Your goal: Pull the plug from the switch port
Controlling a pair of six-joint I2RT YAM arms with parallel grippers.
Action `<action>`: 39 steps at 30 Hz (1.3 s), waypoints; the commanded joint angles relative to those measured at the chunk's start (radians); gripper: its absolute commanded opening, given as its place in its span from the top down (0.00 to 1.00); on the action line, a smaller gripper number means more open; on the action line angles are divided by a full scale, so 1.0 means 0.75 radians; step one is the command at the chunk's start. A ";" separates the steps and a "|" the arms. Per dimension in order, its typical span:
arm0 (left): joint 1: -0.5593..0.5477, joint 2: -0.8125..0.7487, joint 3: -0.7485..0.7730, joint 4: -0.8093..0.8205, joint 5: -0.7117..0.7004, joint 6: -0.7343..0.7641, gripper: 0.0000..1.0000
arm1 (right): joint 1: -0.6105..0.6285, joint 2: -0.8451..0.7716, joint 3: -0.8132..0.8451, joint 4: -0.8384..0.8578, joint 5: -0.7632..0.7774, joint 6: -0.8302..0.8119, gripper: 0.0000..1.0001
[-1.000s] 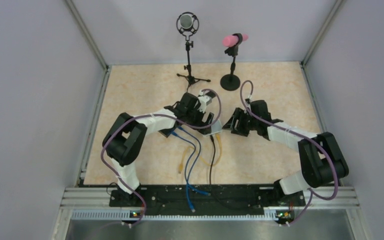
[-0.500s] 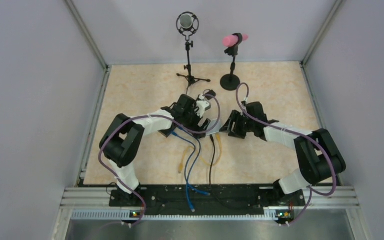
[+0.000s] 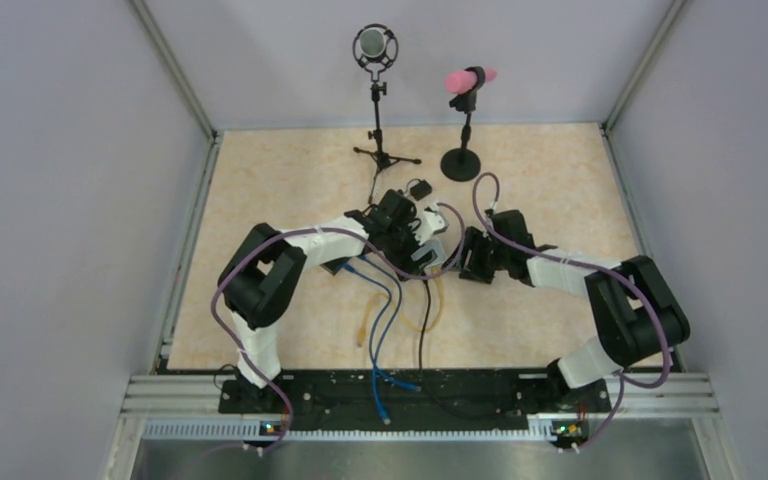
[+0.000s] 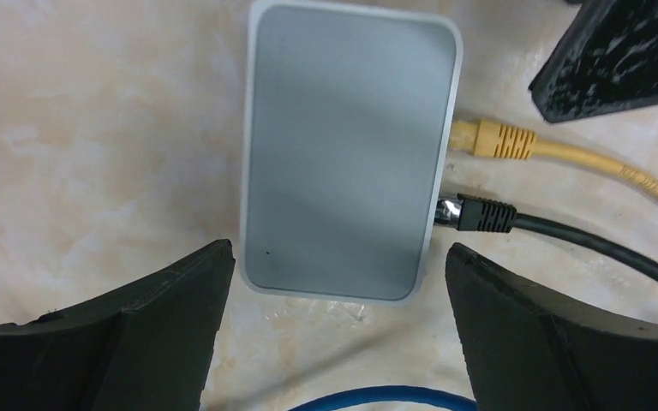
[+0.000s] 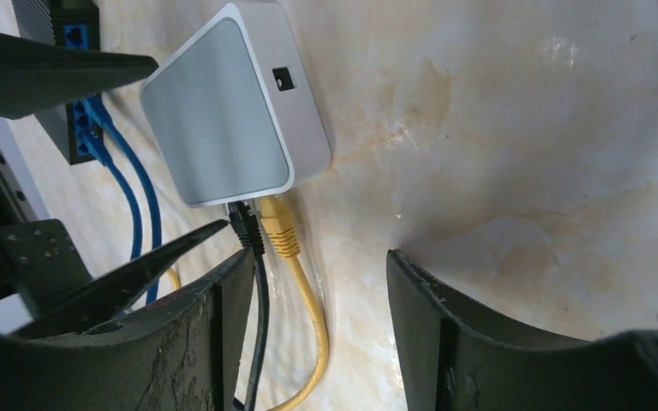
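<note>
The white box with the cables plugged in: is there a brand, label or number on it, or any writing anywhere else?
No text can be read in any view.
White box: plain top, no brand or label, only a tiny dark dot.
Yellow plug and black plug: no markings show.
Black device with blue cables: nothing legible.

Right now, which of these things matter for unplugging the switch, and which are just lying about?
In the job: grey switch, its yellow plug and black plug, the open left gripper and right gripper.

Just lying about: blue cables, grey microphone and pink microphone on stands.
</note>
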 commanded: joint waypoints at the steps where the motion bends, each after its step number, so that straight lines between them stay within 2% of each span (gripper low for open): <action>1: -0.007 0.027 0.015 -0.051 -0.052 0.085 0.01 | 0.012 0.004 -0.009 0.052 0.024 0.018 0.42; 6: -0.007 0.026 0.008 -0.046 -0.061 0.089 0.02 | 0.012 0.003 -0.020 0.065 0.015 0.028 0.42; 12: -0.007 0.090 0.062 -0.075 -0.093 0.044 0.14 | 0.011 0.029 -0.025 0.116 -0.024 0.041 0.43; 19: -0.009 0.127 0.079 -0.067 -0.053 0.010 0.16 | 0.012 0.067 -0.034 0.152 -0.051 0.053 0.43; 21: -0.009 0.138 0.074 -0.074 -0.063 0.017 0.19 | 0.012 0.070 -0.038 0.153 -0.051 0.054 0.43; 23: -0.009 0.149 0.071 -0.080 -0.071 0.022 0.25 | 0.011 0.076 -0.043 0.157 -0.049 0.051 0.43; 26: -0.009 0.159 0.068 -0.086 -0.069 0.008 0.41 | 0.012 0.100 -0.039 0.164 -0.061 0.051 0.43; 29: -0.010 0.161 0.066 -0.086 -0.068 -0.018 0.62 | 0.011 0.111 -0.036 0.177 -0.063 0.052 0.44; 31: -0.009 0.166 0.068 -0.095 -0.064 -0.041 0.71 | 0.012 0.120 -0.032 0.183 -0.065 0.050 0.45; 39: -0.007 0.080 0.026 -0.077 0.006 -0.108 0.83 | 0.012 0.178 -0.051 0.296 -0.133 0.087 0.53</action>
